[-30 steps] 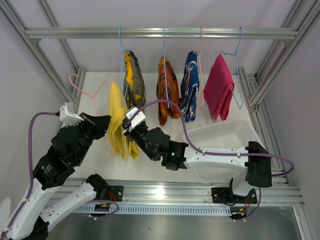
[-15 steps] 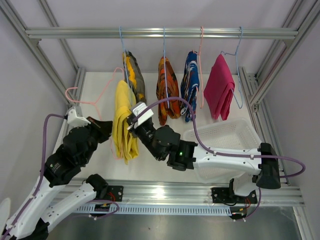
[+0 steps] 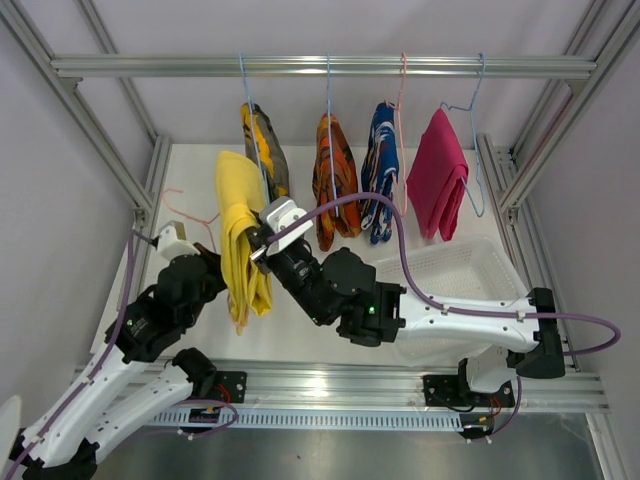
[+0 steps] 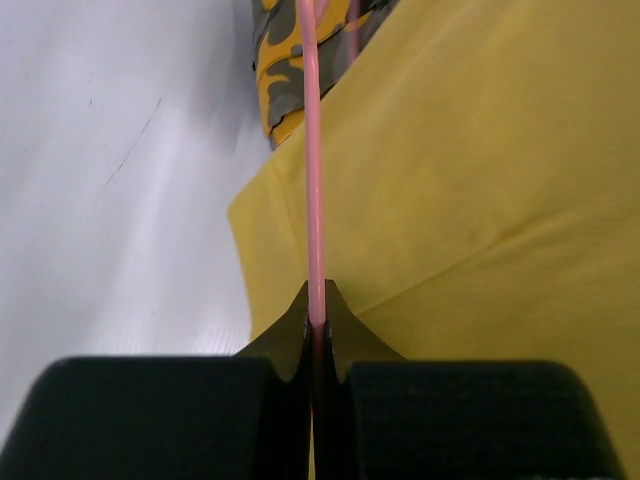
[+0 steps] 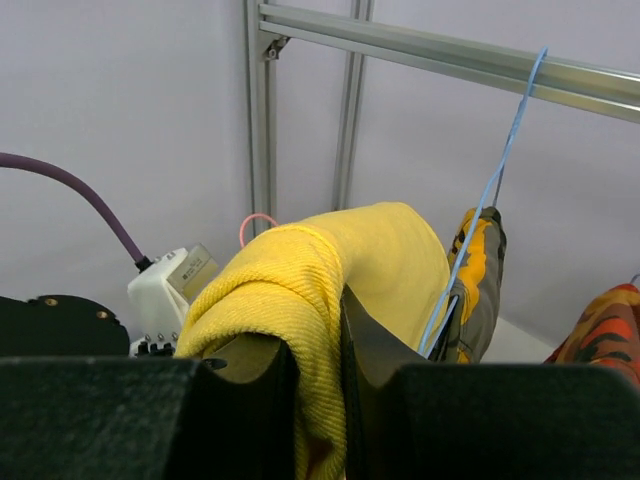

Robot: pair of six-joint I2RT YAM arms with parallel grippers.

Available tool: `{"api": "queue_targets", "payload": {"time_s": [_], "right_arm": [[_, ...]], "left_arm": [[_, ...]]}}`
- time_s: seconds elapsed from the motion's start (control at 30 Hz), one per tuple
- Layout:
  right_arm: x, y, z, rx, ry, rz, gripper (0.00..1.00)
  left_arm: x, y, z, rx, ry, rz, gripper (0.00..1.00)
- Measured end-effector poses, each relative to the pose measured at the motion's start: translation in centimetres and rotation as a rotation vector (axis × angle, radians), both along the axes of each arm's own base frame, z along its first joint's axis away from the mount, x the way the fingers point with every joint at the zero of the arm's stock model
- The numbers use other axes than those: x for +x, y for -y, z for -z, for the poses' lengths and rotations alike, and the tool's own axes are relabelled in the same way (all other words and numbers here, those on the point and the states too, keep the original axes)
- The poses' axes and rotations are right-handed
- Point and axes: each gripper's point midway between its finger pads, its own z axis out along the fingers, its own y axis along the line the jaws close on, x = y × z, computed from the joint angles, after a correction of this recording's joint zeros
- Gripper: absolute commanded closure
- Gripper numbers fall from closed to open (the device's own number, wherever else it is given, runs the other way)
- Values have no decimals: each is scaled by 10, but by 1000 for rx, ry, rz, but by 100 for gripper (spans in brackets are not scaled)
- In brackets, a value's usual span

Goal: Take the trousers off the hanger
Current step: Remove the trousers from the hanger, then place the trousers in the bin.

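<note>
One pair, the plain yellow trousers (image 3: 240,225), is held above the worktop (image 3: 190,165) beside the camouflage pair (image 3: 268,150), pinched in the right claw (image 5: 318,350), with its pink hanger (image 4: 312,150) clamped in the tightly closed left claw (image 4: 316,322); separation is judged to be in hand, and cloth and wire are to be drawn apart next.

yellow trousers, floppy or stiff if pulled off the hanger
Probably floppy: the yellow trousers drape over the right gripper. Likely light, as a pinch of cloth seems to carry them. The knit-looking surface probably grips rather than slips.
</note>
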Motion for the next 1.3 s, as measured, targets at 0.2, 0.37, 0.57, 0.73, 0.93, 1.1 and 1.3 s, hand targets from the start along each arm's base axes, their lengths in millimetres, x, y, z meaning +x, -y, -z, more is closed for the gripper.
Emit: {"api": "queue_targets", "payload": {"time_s": [0.2, 0.37, 0.57, 0.73, 0.93, 1.1, 1.3], "right_arm": [[-10, 3, -10, -50, 27, 10, 100], [-24, 11, -31, -53, 56, 17, 100], [-49, 37, -50, -69, 78, 11, 100], [-63, 82, -63, -41, 68, 3, 100], [-56, 152, -48, -15, 11, 51, 100], [-44, 193, -16, -47, -57, 115, 100], [-31, 234, 34, -116, -130, 220, 100]], "left_arm": [[-1, -2, 26, 19, -53, -20, 100], [-6, -11, 54, 73, -118, -49, 100], [-10, -17, 67, 95, -155, -76, 100], [-11, -19, 68, 94, -158, -87, 99], [-12, -23, 67, 94, -155, -102, 100], [-14, -25, 60, 84, -142, -104, 99], [-14, -26, 50, 67, -119, -106, 100]]}}
